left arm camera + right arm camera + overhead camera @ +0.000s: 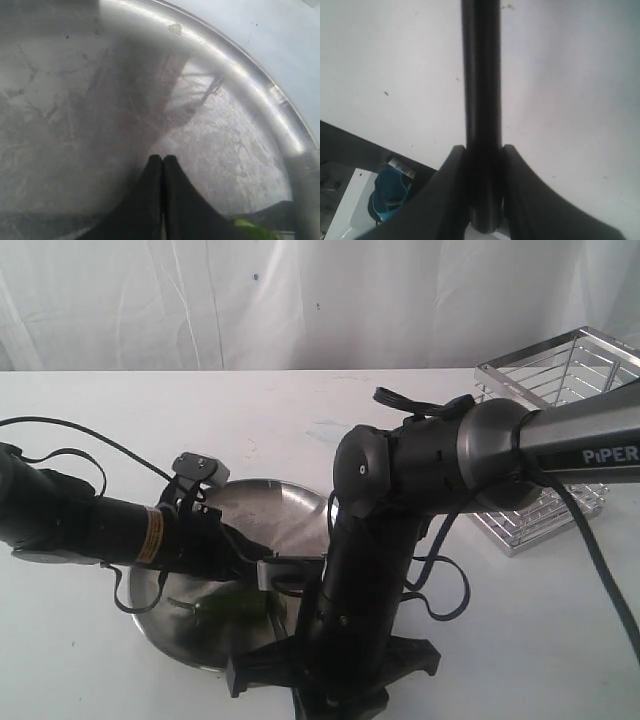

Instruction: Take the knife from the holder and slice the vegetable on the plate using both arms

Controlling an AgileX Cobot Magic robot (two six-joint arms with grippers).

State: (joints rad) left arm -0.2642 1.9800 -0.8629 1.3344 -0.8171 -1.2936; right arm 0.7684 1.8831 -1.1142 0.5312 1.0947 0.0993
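On the white desk [90, 650], the wire holder [560, 390] is seen at the far right and the steel plate [290, 502] centrally. The right claw [484, 150] is clamped on what appears to be the knife handle [481, 75]. The left claw [162, 159] is pressed together over the plate, beside the green chili [238, 605].

The plate [290, 502] sits lower centre on the bench [90, 410], vegetable [235, 606] on it; the holder [560, 390] stands upper right.
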